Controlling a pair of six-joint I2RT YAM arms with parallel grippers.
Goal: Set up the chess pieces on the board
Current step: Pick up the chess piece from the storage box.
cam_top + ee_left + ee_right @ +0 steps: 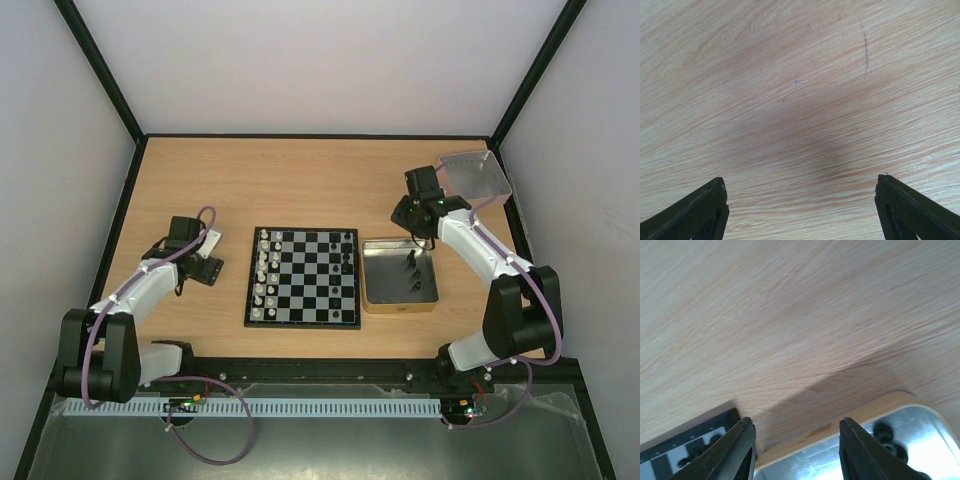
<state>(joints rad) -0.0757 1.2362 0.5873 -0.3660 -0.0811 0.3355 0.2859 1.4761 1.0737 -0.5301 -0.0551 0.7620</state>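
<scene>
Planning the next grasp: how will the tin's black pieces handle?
The black pieces look tiny and slim, so probably light and apt to tip. On the shiny floor of the tin, they may slide or roll when nudged.

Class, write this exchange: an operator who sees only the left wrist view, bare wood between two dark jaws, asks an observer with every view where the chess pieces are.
Operator: Which pieces are already set?
Observer: Whitish pieces stand along the left side of the board, and a few black pieces stand along its right side.
Operator: Where are the others?
Observer: Some loose black pieces sit in the gold tin just right of the board, and the right arm reaches towards the tin's far edge.
</scene>
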